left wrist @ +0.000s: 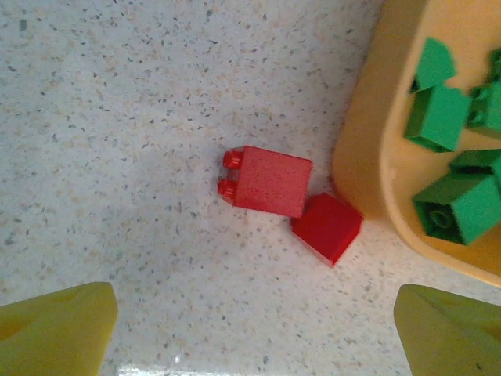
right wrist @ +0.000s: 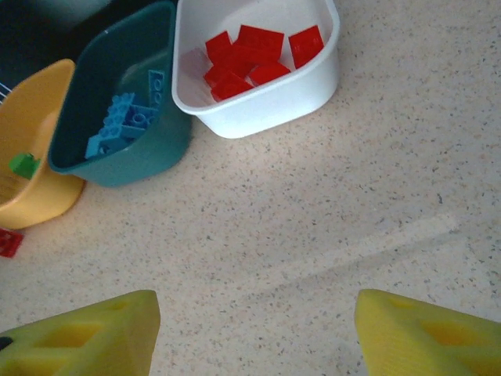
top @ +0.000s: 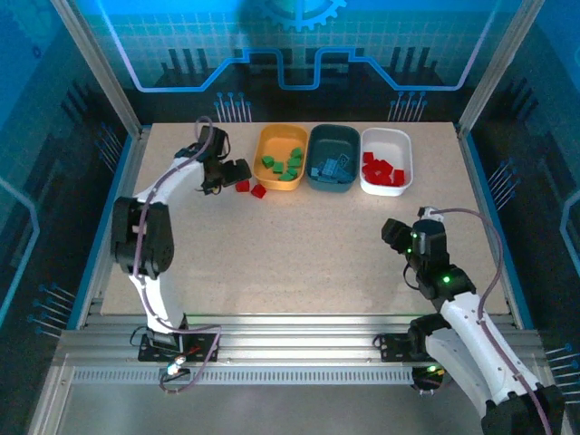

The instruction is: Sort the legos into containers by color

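Your left gripper (left wrist: 254,325) hangs wide open and empty over two red legos (left wrist: 270,182) beside the orange-yellow bin (left wrist: 368,157).
Your right gripper (right wrist: 258,329) is open too, holding nothing.

Bare table (left wrist: 109,141) left of two red bricks (left wrist: 270,182), orange-yellow bin (left wrist: 362,149) wall crowding their right

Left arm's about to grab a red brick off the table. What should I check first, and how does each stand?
1. Left gripper open: ok.
2. Studded red brick ahead of its fingers: ok.
3. Studded red brick free of second red brick: not ok, they touch.
4. Second red brick clear of orange-yellow bin: not ok, at its wall.
5. White bin holds only red: ok.
6. Right gripper apart from white bin: ok.
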